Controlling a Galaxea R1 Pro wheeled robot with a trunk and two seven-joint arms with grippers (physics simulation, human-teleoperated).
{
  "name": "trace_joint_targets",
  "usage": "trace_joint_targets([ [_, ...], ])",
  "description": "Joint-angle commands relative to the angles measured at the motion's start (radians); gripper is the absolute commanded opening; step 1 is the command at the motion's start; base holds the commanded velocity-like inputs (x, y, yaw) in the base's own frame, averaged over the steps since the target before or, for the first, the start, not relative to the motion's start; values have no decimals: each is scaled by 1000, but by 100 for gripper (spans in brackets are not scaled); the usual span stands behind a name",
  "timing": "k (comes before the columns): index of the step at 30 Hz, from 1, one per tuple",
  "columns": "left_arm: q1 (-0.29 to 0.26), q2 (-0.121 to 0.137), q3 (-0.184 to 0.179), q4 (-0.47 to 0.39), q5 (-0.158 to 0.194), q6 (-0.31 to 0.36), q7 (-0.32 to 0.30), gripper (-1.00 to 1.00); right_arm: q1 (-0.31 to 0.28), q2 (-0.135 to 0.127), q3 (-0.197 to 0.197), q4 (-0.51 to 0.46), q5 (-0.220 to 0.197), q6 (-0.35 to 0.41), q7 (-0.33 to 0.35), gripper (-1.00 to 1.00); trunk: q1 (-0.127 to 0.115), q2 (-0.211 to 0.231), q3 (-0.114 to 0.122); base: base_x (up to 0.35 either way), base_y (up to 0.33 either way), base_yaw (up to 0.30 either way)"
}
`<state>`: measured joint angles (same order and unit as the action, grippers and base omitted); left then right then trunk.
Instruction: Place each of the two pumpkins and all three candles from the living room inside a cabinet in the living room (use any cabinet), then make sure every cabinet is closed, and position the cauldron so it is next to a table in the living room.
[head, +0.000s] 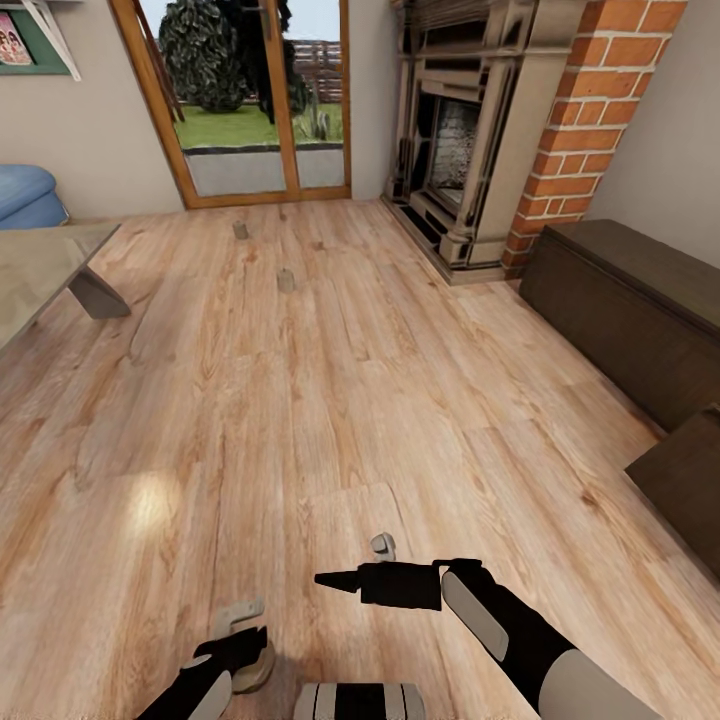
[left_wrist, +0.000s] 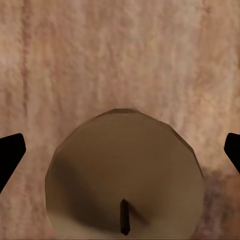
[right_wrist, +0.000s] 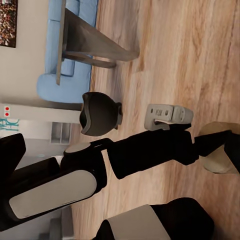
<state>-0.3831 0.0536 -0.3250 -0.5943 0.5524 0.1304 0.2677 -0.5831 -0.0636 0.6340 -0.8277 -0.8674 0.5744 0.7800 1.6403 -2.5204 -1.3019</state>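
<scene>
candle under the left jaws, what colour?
Beige-tan candle with a dark wick; clearest in the left wrist view.

A brick fireplace (head: 480, 140) stands beside glass patio doors (head: 250, 100).

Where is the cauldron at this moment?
In the right wrist view the cauldron stands on the wood floor behind the robot's left arm, near the grey table and blue sofa.

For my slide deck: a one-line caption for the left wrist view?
Left gripper poised over a tan candle on the wood floor, fingers spread either side.
</scene>
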Motion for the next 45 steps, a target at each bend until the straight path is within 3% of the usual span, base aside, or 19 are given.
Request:
trace_joint_targets([
  [1, 0, 2, -9, -2, 8, 2, 10, 100, -1, -1, 3, -1, -10, 7, -2, 100, 0, 0, -1, 0, 0, 0],
  [8, 0, 2, -9, -2, 5, -3, 14, 100, -1, -1, 3, 0, -10, 7, -2, 100, 0, 0, -1, 0, 0, 0],
  [13, 0, 2, -9, -2, 6, -3, 14, 100, -1, -1, 3, 0, -10, 7, -2, 100, 2, -2, -20, 0, 0, 0],
  [23, 0, 2, -14, -2, 6, -3, 14, 100, 0, -1, 3, 1, -10, 7, -2, 100, 2, -2, -20, 0, 0, 0],
  [27, 0, 2, -14, -2, 7, -3, 13, 100, -1, -1, 3, 1, -10, 7, -2, 100, 4, -2, -36, 0, 0, 0],
  [45, 0, 2, -17, -2, 6, -3, 13, 100, -1, -1, 3, 1, -10, 7, -2, 100, 5, -3, -43, 0, 0, 0],
])
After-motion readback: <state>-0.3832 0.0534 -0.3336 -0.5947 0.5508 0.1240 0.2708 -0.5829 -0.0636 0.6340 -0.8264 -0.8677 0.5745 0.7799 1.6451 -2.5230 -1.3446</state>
